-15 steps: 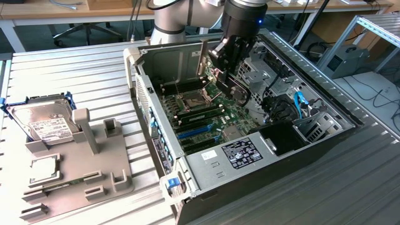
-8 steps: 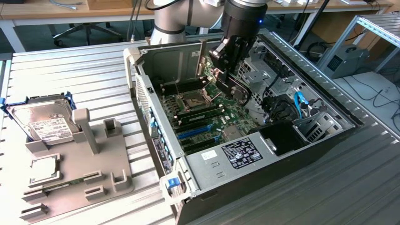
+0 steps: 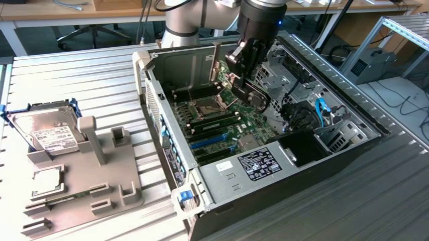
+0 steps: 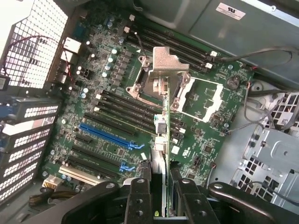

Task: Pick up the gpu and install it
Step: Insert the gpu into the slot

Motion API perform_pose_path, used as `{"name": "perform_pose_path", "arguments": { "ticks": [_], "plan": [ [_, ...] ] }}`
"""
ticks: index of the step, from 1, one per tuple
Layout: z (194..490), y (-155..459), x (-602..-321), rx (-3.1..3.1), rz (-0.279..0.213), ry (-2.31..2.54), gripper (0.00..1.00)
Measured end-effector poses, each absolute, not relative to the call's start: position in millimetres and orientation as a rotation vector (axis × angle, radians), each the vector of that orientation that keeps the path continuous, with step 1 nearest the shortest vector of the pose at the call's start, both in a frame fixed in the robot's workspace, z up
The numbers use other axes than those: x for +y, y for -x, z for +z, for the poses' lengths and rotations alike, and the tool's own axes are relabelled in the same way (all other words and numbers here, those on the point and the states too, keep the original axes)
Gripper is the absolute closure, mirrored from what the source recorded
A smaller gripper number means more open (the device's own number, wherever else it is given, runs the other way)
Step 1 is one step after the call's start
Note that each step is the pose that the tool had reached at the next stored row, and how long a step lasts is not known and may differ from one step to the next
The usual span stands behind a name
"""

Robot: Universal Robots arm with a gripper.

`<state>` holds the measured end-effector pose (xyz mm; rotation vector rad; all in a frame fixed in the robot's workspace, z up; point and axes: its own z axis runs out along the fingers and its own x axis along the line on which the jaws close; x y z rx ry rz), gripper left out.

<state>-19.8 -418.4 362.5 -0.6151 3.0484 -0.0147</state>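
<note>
GPU: slim dark card with silver metal end bracket (image 4: 161,127), held edge-on between the hand's fingers.
Hand: black two-fingered robot hand (image 4: 161,189), clamped on that card.
Beneath the hand: green motherboard (image 4: 107,84).

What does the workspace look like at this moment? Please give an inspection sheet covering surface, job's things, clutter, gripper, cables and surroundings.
Surface: ribbed metal table carrying an open computer case and a grey parts holder.
Job's things: gpu held edge-on over the motherboard, not yet seated in a slot as far as can be seen.
Clutter: hard drive and processor chip sit in the holder.
Gripper: gripper is shut on the gpu, inside the case.
Cables: blue cable in the case; black cables on the floor at the exterior view's right.
Surroundings: wooden desk, chair base, grey box.
</note>
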Motion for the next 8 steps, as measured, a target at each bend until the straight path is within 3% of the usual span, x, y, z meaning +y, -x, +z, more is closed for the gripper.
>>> {"name": "perform_pose_path", "arguments": {
  "ticks": [8],
  "plan": [
    [362.5,19.8,-418.4,3.035,-0.014,0.676,0.74]
  ]
}}
